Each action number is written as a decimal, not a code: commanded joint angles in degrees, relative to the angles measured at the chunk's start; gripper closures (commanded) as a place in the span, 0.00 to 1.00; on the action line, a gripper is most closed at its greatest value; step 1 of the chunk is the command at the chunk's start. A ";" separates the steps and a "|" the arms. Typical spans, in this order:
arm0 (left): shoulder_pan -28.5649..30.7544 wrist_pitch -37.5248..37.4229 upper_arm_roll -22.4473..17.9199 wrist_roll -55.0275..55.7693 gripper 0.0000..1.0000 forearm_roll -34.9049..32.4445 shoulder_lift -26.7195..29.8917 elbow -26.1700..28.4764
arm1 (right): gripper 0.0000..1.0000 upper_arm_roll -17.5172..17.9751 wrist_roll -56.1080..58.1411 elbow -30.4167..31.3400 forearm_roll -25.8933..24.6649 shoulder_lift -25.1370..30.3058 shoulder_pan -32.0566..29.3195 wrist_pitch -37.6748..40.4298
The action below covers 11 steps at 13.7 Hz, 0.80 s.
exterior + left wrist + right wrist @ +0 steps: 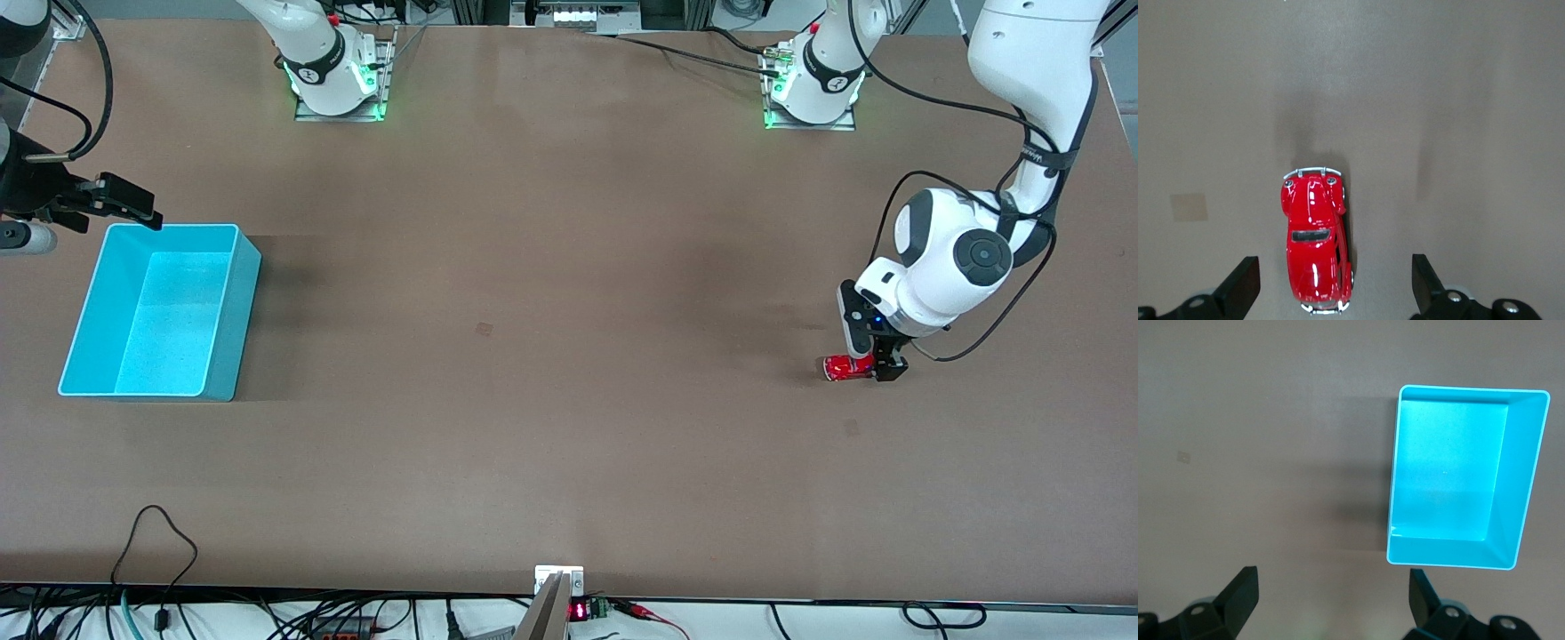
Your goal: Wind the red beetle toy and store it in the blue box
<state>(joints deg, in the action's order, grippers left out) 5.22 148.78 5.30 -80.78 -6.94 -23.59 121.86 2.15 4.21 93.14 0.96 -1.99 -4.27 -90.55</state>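
Red beetle toy (843,367): I find it on the table (551,267) at lower right of the front frame, toward the left arm's end, resting on its wheels. In the left wrist frame it sits low and just off centre (1315,243), roof up, chrome bumpers at both ends.
Left gripper (876,356): I read it as low over the car with fingers spread wide. The left wrist frame shows one finger (1238,287) on each side of the car, both apart from the body. Nothing is gripped.
Blue box (227,329): I see it at middle left of the front frame, toward the right arm's end, upright, nothing inside. It is well apart from the car.
Right gripper (124,203): I place it at the upper left corner of the box in the front frame, in the air, fingers (1241,597) wide apart, holding nothing. The arm waits.
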 commanded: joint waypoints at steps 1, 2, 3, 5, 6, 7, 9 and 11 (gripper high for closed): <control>0.31 2.12 -0.03 -1.31 0.00 -1.14 -1.10 -1.01 | 0.00 0.13 -0.43 -0.06 -0.78 0.14 0.49 0.02; 0.40 2.48 -0.11 -1.31 0.00 -1.06 -1.80 -1.10 | 0.00 0.05 -0.43 -0.06 -0.78 0.14 1.10 0.11; 0.49 2.66 -0.12 -1.31 0.00 -0.97 -2.41 -1.10 | 0.00 0.04 -0.43 -0.06 -1.04 0.14 1.36 0.02; 1.10 4.32 -0.03 -1.22 0.00 -0.97 -3.47 -1.01 | 0.00 0.13 -0.43 -0.41 -1.48 0.14 1.54 0.11; 1.28 4.59 -0.03 -1.22 0.00 -0.88 -3.91 -1.01 | 0.00 0.13 -0.43 -0.41 -1.48 0.14 1.63 0.11; 1.54 4.59 -0.11 -1.22 0.00 -0.88 -4.35 -1.10 | 0.00 0.13 -0.43 -0.41 -1.48 0.14 1.63 0.11; 1.90 4.68 -0.11 -1.22 0.00 -0.88 -4.53 -1.10 | 0.00 0.13 -0.43 -0.41 -1.48 0.14 1.63 0.19; 1.90 4.68 -0.12 -1.22 0.00 -0.88 -4.70 -1.01 | 0.00 0.13 -0.52 -0.41 -1.48 0.14 1.63 0.19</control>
<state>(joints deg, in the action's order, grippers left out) 6.79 153.18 5.14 -81.17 -6.94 -27.65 121.75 2.23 4.21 93.13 0.38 -1.98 -2.90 -90.59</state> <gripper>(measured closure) 0.000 0.000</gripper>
